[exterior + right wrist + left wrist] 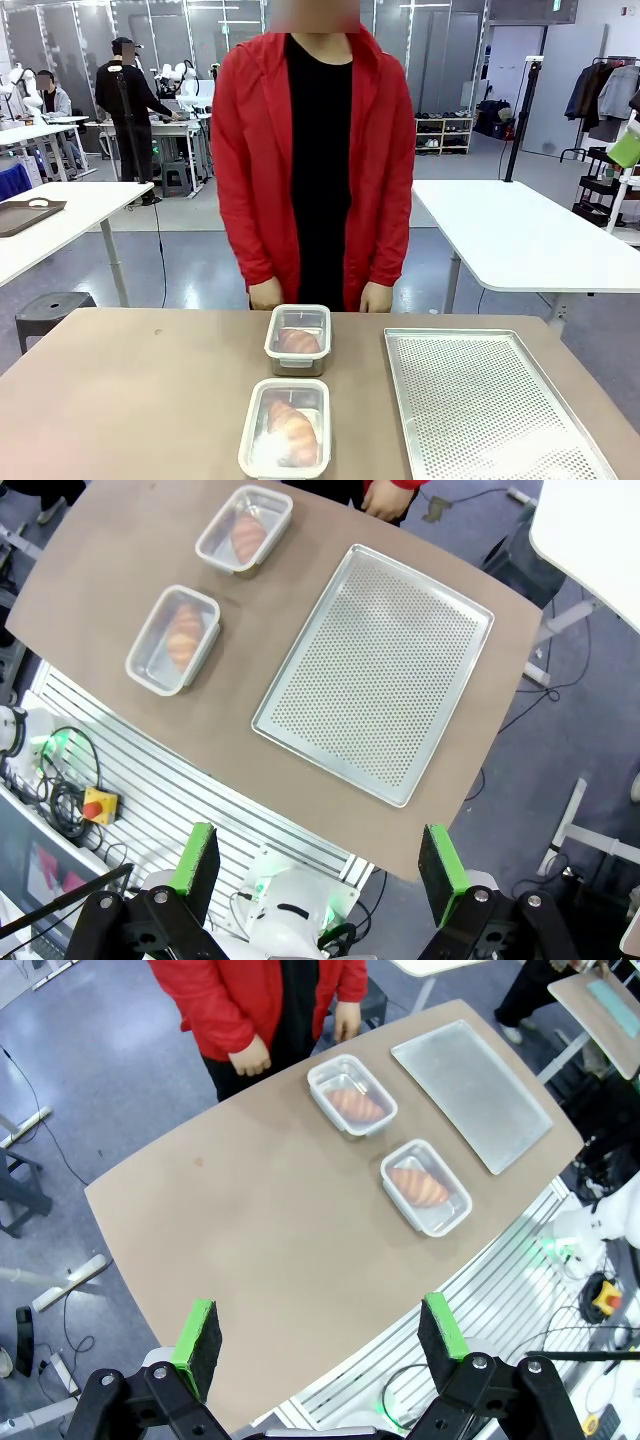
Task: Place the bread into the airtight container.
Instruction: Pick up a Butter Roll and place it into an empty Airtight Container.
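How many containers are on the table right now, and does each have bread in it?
2. The far container sits near the person, holding one bread. The near container sits closer to the robot, holding one croissant. The tray beside them is bare.

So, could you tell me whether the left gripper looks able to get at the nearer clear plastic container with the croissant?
Probably yes: the left gripper hangs open above bare table, nothing between it and the nearer clear plastic container.
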`<action>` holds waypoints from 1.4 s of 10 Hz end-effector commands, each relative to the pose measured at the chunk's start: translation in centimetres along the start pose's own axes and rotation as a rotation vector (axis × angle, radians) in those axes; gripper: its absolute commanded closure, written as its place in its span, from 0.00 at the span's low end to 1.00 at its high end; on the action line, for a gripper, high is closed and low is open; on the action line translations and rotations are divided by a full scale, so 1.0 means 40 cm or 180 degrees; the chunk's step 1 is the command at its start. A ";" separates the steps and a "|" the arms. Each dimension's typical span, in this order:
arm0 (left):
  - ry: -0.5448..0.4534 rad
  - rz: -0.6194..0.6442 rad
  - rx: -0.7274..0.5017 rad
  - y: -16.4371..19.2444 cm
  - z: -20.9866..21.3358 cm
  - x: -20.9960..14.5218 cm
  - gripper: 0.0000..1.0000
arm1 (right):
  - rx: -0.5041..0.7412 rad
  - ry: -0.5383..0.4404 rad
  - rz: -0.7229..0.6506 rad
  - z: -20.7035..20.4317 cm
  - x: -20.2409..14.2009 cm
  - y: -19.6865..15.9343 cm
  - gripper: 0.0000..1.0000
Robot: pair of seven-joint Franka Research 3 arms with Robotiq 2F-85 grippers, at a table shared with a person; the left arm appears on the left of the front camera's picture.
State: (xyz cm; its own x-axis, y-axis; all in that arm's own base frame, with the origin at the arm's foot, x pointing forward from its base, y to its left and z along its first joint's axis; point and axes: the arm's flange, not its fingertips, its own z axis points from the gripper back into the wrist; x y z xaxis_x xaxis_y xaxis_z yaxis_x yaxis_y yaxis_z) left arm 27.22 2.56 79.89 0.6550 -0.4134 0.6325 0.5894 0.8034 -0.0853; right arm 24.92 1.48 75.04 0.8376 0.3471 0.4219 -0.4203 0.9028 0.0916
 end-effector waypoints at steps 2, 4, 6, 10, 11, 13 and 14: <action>-0.0025 -0.0065 -0.0021 -0.001 0.002 0.002 0.00 | -0.0044 -0.0005 0.0047 0.003 0.004 -0.008 0.00; -0.0025 -0.0065 -0.0021 -0.001 0.002 0.002 0.00 | -0.0044 -0.0005 0.0047 0.003 0.004 -0.008 0.00; -0.0025 -0.0065 -0.0021 -0.001 0.002 0.002 0.00 | -0.0044 -0.0005 0.0047 0.003 0.004 -0.008 0.00; -0.0025 -0.0065 -0.0021 -0.001 0.002 0.002 0.00 | -0.0044 -0.0005 0.0047 0.003 0.004 -0.008 0.00; -0.0025 -0.0065 -0.0021 -0.001 0.002 0.002 0.00 | -0.0044 -0.0005 0.0047 0.003 0.004 -0.008 0.00; -0.0025 -0.0065 -0.0021 -0.001 0.002 0.002 0.00 | -0.0044 -0.0005 0.0047 0.003 0.004 -0.008 0.00; -0.0025 -0.0065 -0.0021 -0.001 0.002 0.002 0.00 | -0.0044 -0.0005 0.0047 0.003 0.004 -0.008 0.00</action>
State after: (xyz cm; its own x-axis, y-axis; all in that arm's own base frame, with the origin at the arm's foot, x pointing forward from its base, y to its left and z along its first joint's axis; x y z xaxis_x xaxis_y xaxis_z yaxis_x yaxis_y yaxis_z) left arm 27.22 2.56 79.89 0.6550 -0.4134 0.6325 0.5894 0.8034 -0.0853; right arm 24.92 1.48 75.04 0.8375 0.3473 0.4219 -0.4205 0.9027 0.0915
